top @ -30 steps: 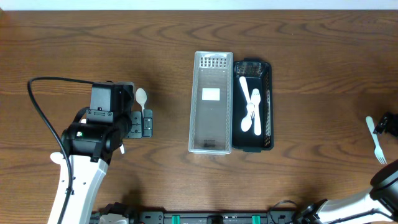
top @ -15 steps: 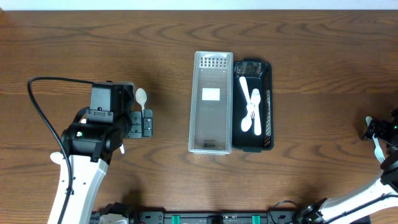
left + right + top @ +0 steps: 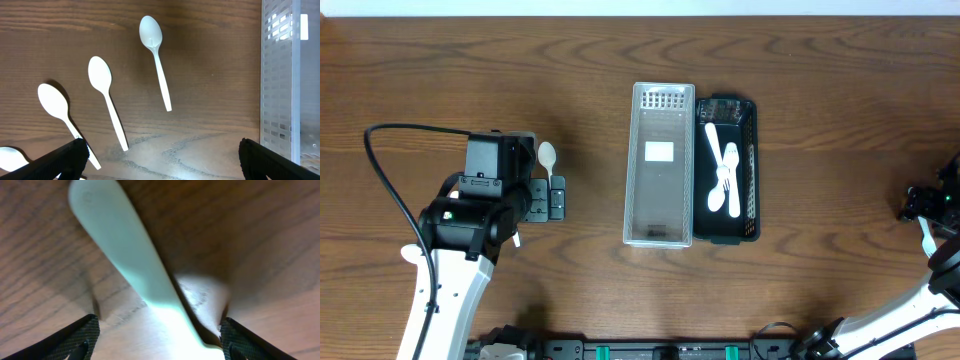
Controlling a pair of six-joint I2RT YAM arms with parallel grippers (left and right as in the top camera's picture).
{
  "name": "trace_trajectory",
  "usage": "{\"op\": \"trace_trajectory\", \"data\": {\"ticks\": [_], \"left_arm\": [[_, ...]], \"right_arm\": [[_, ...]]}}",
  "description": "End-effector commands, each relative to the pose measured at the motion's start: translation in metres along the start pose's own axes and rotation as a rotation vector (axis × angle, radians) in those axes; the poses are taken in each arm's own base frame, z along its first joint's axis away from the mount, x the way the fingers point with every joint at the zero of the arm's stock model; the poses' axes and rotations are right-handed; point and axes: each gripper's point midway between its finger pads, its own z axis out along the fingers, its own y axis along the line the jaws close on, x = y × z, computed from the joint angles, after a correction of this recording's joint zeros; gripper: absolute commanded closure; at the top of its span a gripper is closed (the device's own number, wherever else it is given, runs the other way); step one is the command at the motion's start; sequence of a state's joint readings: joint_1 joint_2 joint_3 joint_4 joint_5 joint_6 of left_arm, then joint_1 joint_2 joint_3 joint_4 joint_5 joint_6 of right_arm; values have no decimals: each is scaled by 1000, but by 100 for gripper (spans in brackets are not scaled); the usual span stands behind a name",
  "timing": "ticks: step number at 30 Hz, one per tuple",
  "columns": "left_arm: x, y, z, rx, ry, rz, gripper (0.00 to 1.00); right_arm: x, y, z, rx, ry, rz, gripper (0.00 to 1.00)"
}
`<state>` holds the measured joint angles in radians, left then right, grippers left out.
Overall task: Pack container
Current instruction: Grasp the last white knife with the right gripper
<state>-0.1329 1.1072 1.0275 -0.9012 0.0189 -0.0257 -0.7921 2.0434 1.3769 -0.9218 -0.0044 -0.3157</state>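
A clear slotted container (image 3: 660, 215) lies at the table's centre, and its wall shows at the right edge of the left wrist view (image 3: 280, 75). Beside it a black basket (image 3: 750, 170) holds white plastic cutlery (image 3: 722, 172). My right gripper (image 3: 925, 204) is at the far right edge, low over a white fork (image 3: 924, 234). Its jaws stand open astride the fork's handle (image 3: 130, 255), which lies flat on the wood between the gripper's fingers (image 3: 75, 340). My left gripper (image 3: 550, 198) hangs open over several white spoons (image 3: 156, 60), holding nothing.
One spoon (image 3: 548, 155) shows just above the left gripper in the overhead view; the others are under the arm. A black cable (image 3: 385, 170) loops from the left arm. The wooden table (image 3: 840, 120) is bare between the basket and the right gripper.
The right gripper has shifted a little left onto the fork, covering most of it, and its jaws have narrowed around the handle. The left arm has not moved.
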Motion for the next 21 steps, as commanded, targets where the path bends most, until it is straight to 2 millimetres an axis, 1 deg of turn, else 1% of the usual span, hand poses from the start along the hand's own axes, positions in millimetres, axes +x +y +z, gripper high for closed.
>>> {"op": "trace_trajectory", "data": {"ticks": [1,3,5,7,10,13,16,18,21], "left_arm": [[-6,1,-4,-8,-14,4,2],[-6,1,-4,-8,-14,4,2],[-5,1,-4,-8,-14,4,2],[-5,1,-4,-8,-14,4,2],[-5,1,-4,-8,-14,4,2],[-5,1,-4,-8,-14,4,2],[-5,1,-4,-8,-14,4,2],[-5,1,-4,-8,-14,4,2],[-5,1,-4,-8,-14,4,2]], "right_arm": [[1,10,5,-12,14,-36,26],[3,11,5,-14,19,-38,37],[4,11,6,-15,23,-38,41],[4,11,6,-15,24,-38,50],[5,12,6,-17,28,-38,59],[5,12,6,-17,30,-37,63],[5,12,6,-18,30,-37,70],[5,12,6,-18,30,-36,72],[5,12,6,-18,30,-25,78]]}}
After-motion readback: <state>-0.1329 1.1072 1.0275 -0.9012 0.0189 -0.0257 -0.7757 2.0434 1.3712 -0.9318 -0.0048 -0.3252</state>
